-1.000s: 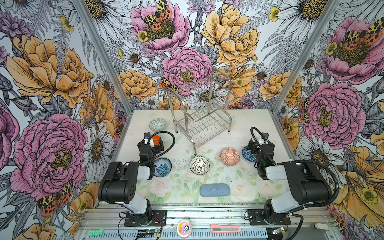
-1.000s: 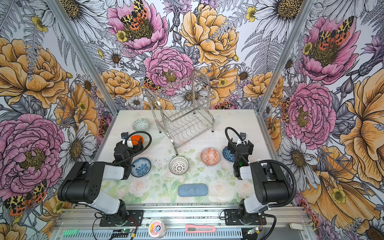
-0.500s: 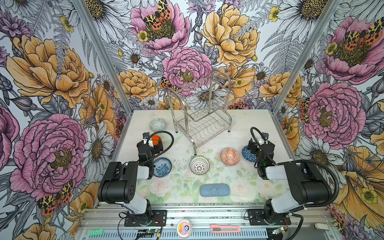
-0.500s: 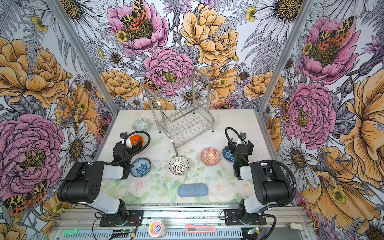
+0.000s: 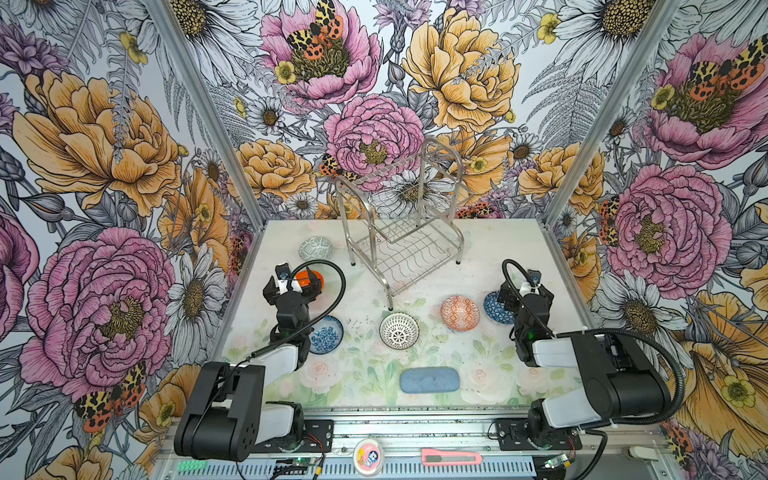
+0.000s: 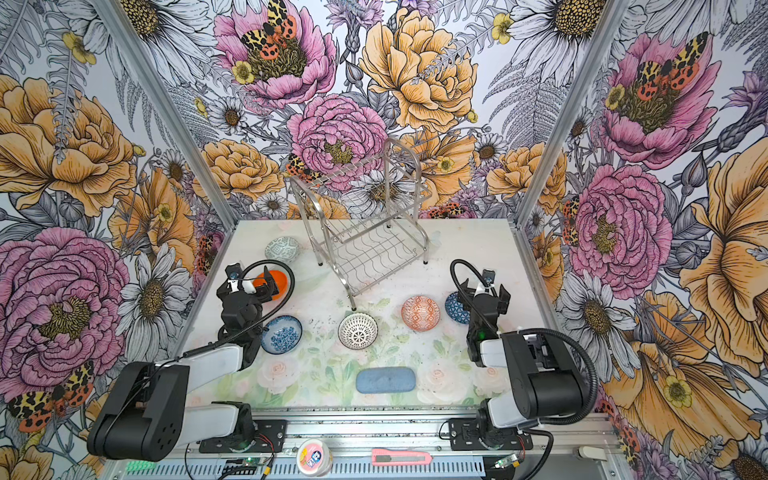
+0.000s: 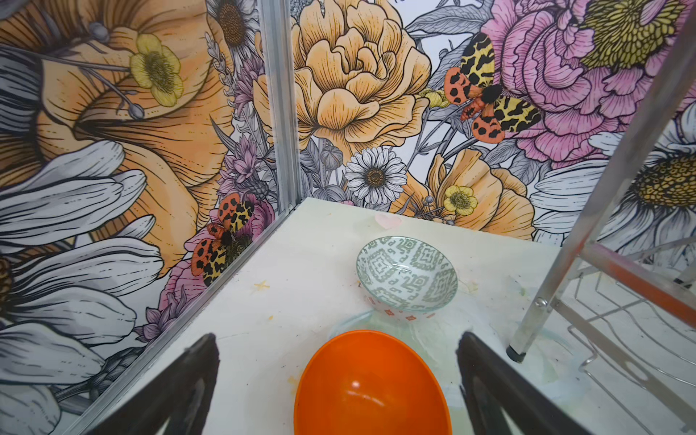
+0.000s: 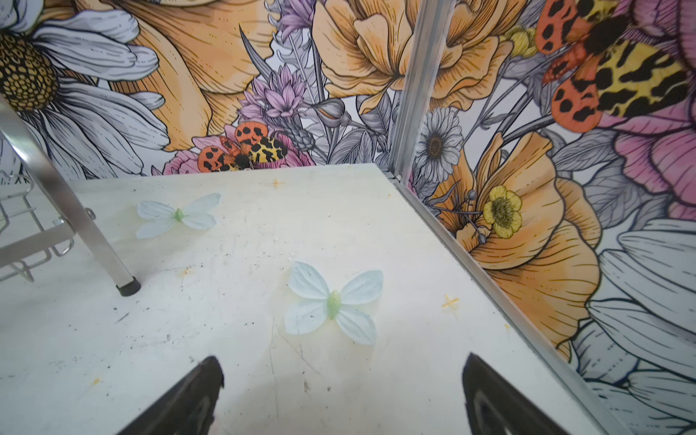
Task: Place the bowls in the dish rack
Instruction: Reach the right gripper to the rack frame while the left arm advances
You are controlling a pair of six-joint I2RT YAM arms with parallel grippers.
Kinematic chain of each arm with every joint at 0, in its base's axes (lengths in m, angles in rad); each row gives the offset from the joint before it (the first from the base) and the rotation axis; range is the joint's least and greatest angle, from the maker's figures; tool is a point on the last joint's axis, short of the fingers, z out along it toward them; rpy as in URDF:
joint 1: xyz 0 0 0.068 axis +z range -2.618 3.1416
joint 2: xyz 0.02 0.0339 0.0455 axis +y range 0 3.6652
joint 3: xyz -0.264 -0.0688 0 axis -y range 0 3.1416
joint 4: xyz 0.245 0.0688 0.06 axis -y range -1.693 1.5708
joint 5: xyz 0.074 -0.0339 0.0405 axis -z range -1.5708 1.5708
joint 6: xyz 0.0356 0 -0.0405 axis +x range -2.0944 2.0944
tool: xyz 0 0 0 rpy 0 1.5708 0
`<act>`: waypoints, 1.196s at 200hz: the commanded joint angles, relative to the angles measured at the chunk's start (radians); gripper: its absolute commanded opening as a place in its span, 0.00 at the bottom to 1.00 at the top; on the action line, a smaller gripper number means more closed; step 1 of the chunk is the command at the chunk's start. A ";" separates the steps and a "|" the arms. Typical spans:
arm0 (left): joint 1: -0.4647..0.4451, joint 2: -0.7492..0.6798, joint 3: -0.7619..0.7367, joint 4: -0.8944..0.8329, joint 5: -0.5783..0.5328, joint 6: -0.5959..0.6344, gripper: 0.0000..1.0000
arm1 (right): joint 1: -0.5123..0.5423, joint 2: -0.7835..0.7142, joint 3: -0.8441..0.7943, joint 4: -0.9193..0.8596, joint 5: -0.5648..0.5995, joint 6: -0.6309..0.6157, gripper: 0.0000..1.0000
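Note:
The silver wire dish rack (image 5: 405, 245) (image 6: 365, 249) stands at the back middle, with nothing in it. Six bowls lie on the table in both top views: grey-green (image 5: 316, 248), orange (image 5: 311, 277), blue floral (image 5: 328, 334), black-and-white lattice (image 5: 399, 330), orange-white (image 5: 459, 313) and dark-blue (image 5: 494, 307). My left gripper (image 5: 293, 286) (image 7: 338, 338) is open, its jaws either side of the orange bowl (image 7: 371, 388) without touching it; the grey-green bowl (image 7: 406, 273) lies beyond. My right gripper (image 5: 524, 291) (image 8: 342, 359) is open over bare table, beside the dark-blue bowl, which it partly hides.
A flat blue-grey pad (image 5: 429, 379) lies near the front edge. Flowered walls close off the left, back and right. A rack leg (image 7: 557, 271) stands close to the left gripper, another rack leg (image 8: 75, 222) further off from the right one. A pink tub (image 5: 368, 456) and a cutter (image 5: 451, 457) lie on the front rail.
My left gripper has shifted slightly to the left at the orange bowl. The right arm has moved slightly and the bowls have not moved.

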 commanded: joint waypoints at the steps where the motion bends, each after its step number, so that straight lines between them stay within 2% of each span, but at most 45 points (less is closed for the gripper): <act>1: -0.059 -0.043 -0.008 -0.083 -0.227 0.059 0.99 | 0.014 -0.106 0.077 -0.197 0.063 0.020 0.99; 30: -0.082 -0.056 -0.005 -0.126 -0.288 0.008 0.99 | 0.020 -0.168 0.113 -0.407 0.089 0.143 0.99; 47: -0.117 -0.088 0.011 -0.181 -0.317 0.015 0.99 | 0.021 -0.213 0.100 -0.451 0.146 0.178 0.99; 71: -0.167 -0.150 0.039 -0.265 -0.339 -0.015 0.98 | 0.018 -0.286 0.082 -0.467 0.163 0.207 0.99; 86: -0.181 -0.200 0.057 -0.343 -0.295 -0.089 0.99 | 0.012 -0.321 0.074 -0.468 0.186 0.230 0.99; 100: -0.188 -0.248 0.068 -0.396 -0.197 -0.140 0.98 | 0.007 -0.350 0.078 -0.492 0.295 0.321 1.00; 105: -0.188 -0.261 0.074 -0.419 -0.180 -0.168 0.99 | 0.003 -0.361 0.078 -0.503 0.296 0.343 1.00; 129: -0.196 -0.322 0.125 -0.559 -0.172 -0.284 0.99 | -0.012 -0.430 0.088 -0.534 0.190 0.321 0.99; 147: -0.207 -0.331 0.146 -0.589 -0.151 -0.302 0.99 | -0.013 -0.426 0.164 -0.637 0.118 0.298 0.99; 161: -0.215 -0.327 0.161 -0.617 -0.143 -0.328 0.99 | -0.012 -0.386 0.223 -0.686 0.024 0.290 1.00; 195: -0.235 -0.298 0.177 -0.616 -0.028 -0.419 0.99 | -0.008 -0.256 0.343 -0.717 -0.228 0.283 0.99; 222: -0.254 -0.253 0.187 -0.600 0.070 -0.496 0.99 | 0.035 -0.157 0.427 -0.709 -0.269 0.234 1.00; 239: -0.274 -0.209 0.205 -0.604 0.089 -0.519 0.99 | 0.042 -0.074 0.475 -0.673 -0.349 0.234 0.99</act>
